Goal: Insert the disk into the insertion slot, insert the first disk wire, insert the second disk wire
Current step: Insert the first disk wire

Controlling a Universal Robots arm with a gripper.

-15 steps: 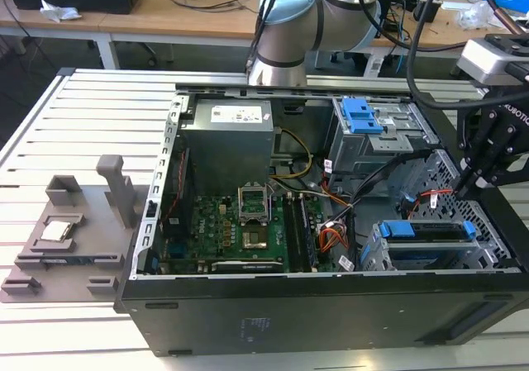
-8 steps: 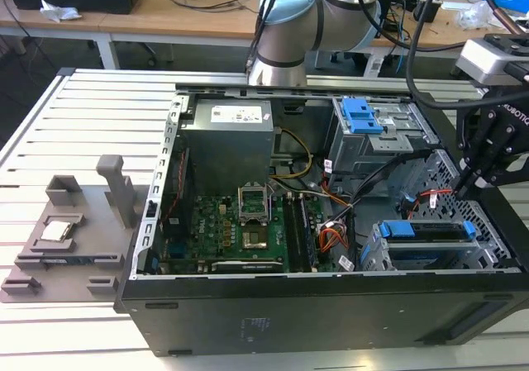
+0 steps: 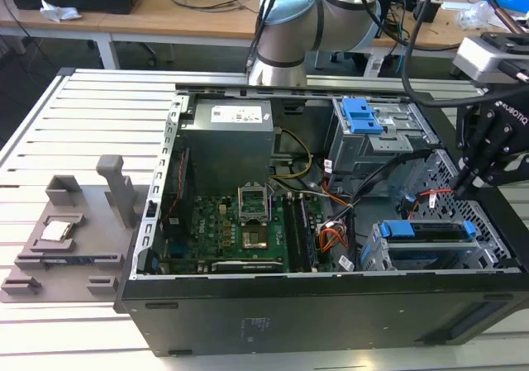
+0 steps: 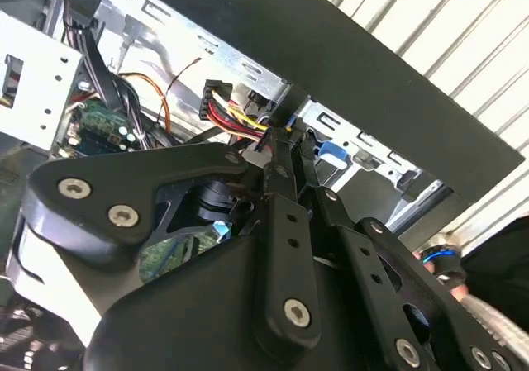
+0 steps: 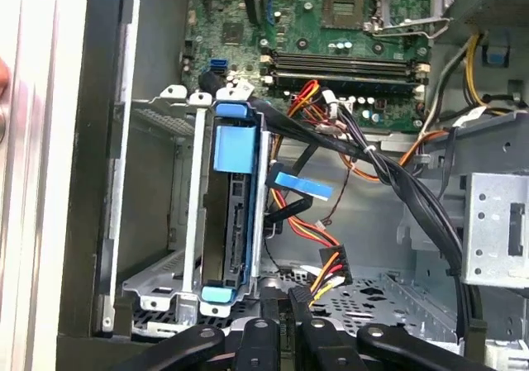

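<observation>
The disk point(image 5: 235, 222) already sits in its metal cage point(image 5: 153, 284) (blue frame and all). The gripper point(image 3: 464, 185) hangs near it, fingers point(image 5: 301, 305) drawn together. The thin red wire point(image 3: 431, 194) runs up to them; whether it's pinched, I can't tell.

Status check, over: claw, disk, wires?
Status: claw low beside insertion slot. Disk seated in slot. First disk wire runs toward claw. Orange-yellow wire bundle crowding claw tip.
</observation>
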